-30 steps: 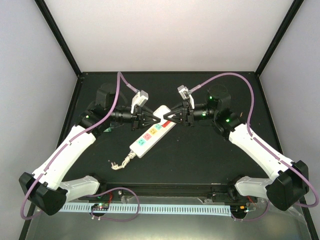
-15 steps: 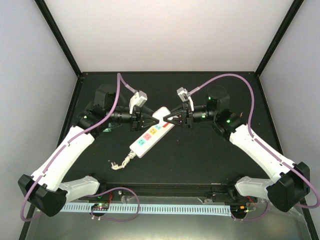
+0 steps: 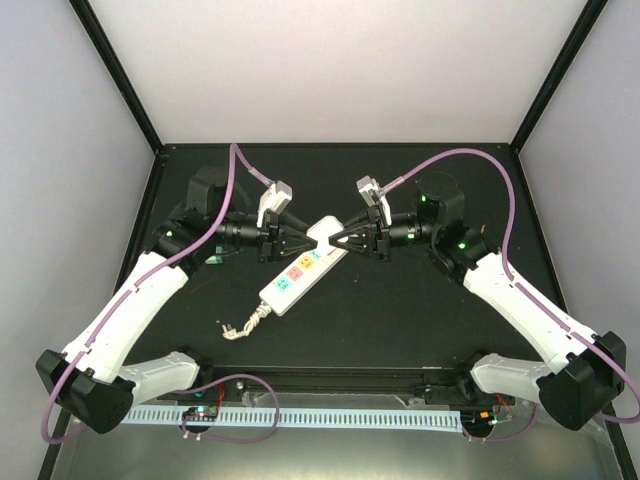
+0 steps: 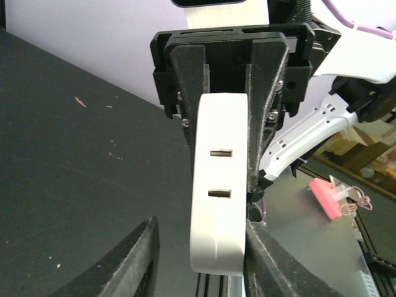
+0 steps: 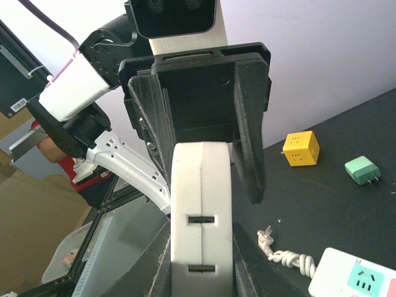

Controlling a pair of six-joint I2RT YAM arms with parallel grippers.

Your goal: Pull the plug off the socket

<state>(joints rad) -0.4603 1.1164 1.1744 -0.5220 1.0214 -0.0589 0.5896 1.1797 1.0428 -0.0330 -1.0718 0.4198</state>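
Note:
The socket [image 3: 295,275] is a long white power strip with coloured outlet faces, lying diagonally mid-table with its knotted white cord [image 3: 245,322] at the near-left end. It also shows in the right wrist view [image 5: 356,278]. A white plug [image 3: 322,235] with two side slots is held in the air, off the strip; its prongs are hidden. My right gripper [image 3: 336,240] is shut on the plug [image 5: 201,185], which fills its jaws [image 5: 201,247]. My left gripper [image 3: 308,241] faces it, open around the same plug [image 4: 219,173]. One left finger [image 4: 272,266] touches it and the other stands apart.
A yellow cube adapter [image 5: 301,148] and a green plug [image 5: 362,170] lie on the black table beyond the strip. The cord's loose end [image 5: 266,238] lies near them. A white slotted duct [image 3: 330,418] runs along the near edge. Black frame posts stand at the far corners.

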